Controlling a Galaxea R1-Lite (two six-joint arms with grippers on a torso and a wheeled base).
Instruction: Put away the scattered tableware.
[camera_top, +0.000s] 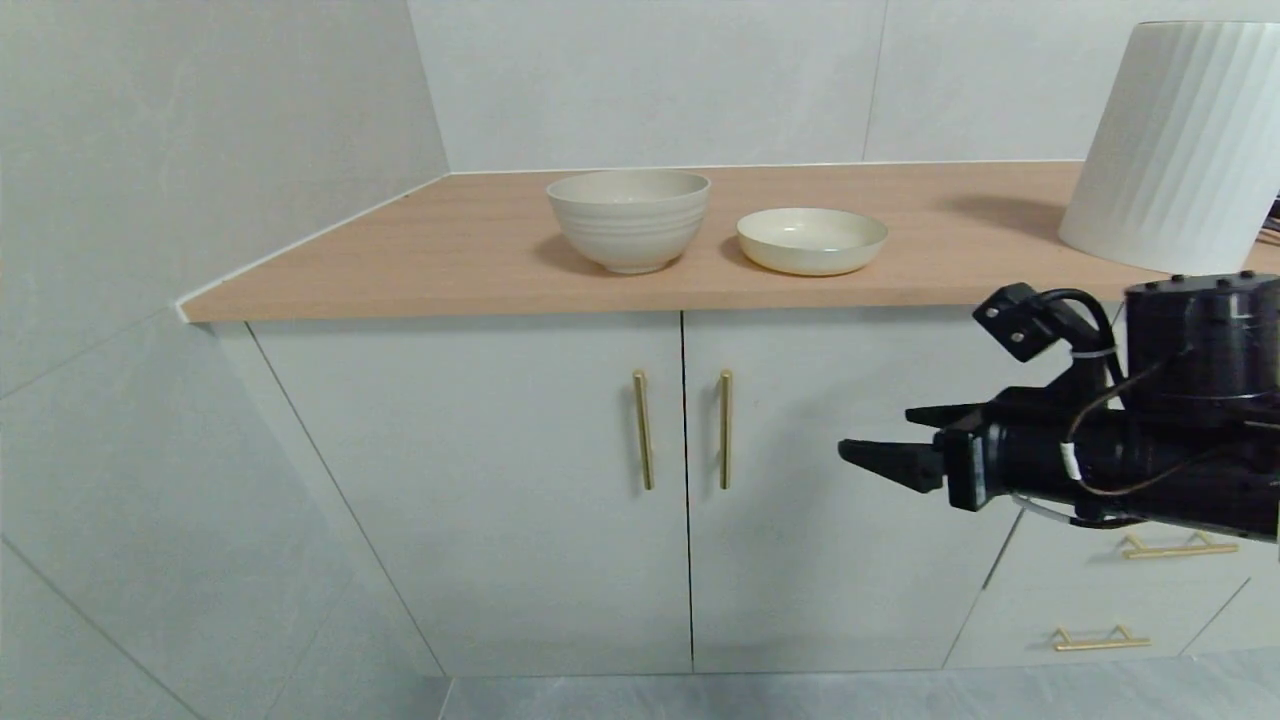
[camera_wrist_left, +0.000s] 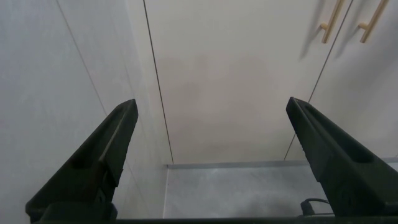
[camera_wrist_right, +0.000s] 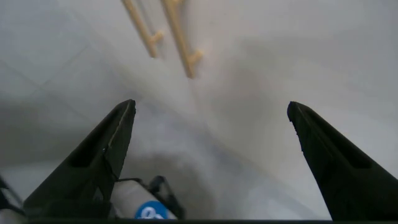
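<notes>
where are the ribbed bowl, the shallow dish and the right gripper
ribbed bowl (camera_top: 630, 228): head view, front of its outer wall
shallow dish (camera_top: 812, 232): head view, middle of its inside
right gripper (camera_top: 878, 433): head view, midway between its open fingertips

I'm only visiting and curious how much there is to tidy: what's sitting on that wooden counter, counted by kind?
Deep bowl: 1
Shallow dish: 1
White ribbed lampshade: 1
Total on the counter: 3
</notes>
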